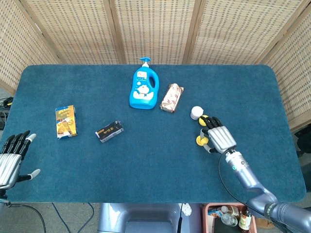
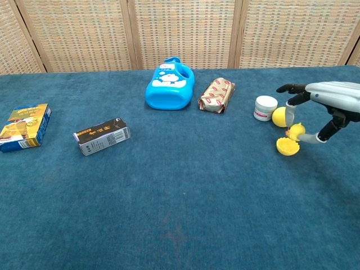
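My right hand (image 2: 329, 104) is silver-grey with black fingertips; it pinches a small yellow toy (image 2: 296, 131) bearing an orange spot. Below it lies a yellow shell half (image 2: 287, 147); beside it, a yellow ball (image 2: 279, 116) and a white jar (image 2: 264, 108) with a red label band. The table (image 2: 180, 225) is dark teal. My left hand (image 1: 10, 160) is silver with black and white-tipped fingers (image 1: 30, 139). The bottle (image 2: 169, 86) is bright blue.
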`<control>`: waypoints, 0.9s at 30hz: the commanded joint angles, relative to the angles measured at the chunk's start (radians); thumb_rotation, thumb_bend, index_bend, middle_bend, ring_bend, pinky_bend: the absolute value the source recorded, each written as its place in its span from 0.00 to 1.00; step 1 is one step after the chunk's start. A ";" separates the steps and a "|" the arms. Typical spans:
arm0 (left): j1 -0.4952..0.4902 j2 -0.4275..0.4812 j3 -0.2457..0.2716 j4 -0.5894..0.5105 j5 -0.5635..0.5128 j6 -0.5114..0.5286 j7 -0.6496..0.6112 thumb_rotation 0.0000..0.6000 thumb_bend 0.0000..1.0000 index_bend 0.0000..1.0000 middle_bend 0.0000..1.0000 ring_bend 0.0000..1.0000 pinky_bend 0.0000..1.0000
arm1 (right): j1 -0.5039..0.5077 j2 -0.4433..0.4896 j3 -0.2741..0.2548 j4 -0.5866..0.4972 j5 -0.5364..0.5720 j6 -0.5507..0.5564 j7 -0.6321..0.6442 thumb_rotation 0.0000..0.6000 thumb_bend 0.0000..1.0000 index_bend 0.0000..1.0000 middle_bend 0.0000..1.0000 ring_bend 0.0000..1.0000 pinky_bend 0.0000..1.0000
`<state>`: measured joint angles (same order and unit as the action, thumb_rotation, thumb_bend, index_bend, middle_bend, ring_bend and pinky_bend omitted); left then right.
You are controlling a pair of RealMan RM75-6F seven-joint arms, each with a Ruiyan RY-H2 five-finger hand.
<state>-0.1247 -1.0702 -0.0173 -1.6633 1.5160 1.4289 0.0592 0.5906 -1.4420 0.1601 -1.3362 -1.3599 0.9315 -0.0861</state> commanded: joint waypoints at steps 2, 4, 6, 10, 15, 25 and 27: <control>-0.001 0.002 -0.002 0.002 -0.004 -0.003 -0.005 1.00 0.00 0.00 0.00 0.00 0.00 | 0.019 -0.029 0.002 0.016 0.026 -0.018 -0.039 1.00 0.34 0.51 0.00 0.00 0.00; -0.003 0.003 -0.003 0.003 -0.008 -0.006 -0.008 1.00 0.00 0.00 0.00 0.00 0.00 | 0.026 -0.042 0.001 0.026 0.035 -0.022 -0.060 1.00 0.35 0.51 0.00 0.00 0.00; -0.004 0.004 -0.003 0.002 -0.009 -0.008 -0.010 1.00 0.00 0.00 0.00 0.00 0.00 | 0.032 -0.054 0.005 0.033 0.054 -0.029 -0.074 1.00 0.35 0.51 0.00 0.00 0.00; -0.004 0.006 -0.003 0.000 -0.008 -0.008 -0.013 1.00 0.00 0.00 0.00 0.00 0.00 | 0.040 -0.068 0.006 0.053 0.078 -0.038 -0.100 1.00 0.35 0.51 0.00 0.00 0.00; -0.007 0.008 -0.004 0.000 -0.012 -0.013 -0.017 1.00 0.00 0.00 0.00 0.00 0.00 | 0.049 -0.082 0.007 0.074 0.104 -0.042 -0.128 1.00 0.35 0.51 0.00 0.00 0.00; -0.009 0.008 -0.004 0.001 -0.015 -0.017 -0.017 1.00 0.00 0.00 0.00 0.00 0.00 | 0.056 -0.080 -0.008 0.087 0.128 -0.062 -0.149 1.00 0.29 0.25 0.00 0.00 0.00; -0.010 0.008 -0.004 0.000 -0.015 -0.018 -0.016 1.00 0.00 0.00 0.00 0.00 0.00 | 0.057 -0.077 -0.011 0.084 0.129 -0.065 -0.152 1.00 0.22 0.20 0.00 0.00 0.00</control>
<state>-0.1342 -1.0622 -0.0212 -1.6629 1.5007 1.4112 0.0425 0.6472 -1.5204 0.1508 -1.2510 -1.2309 0.8675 -0.2370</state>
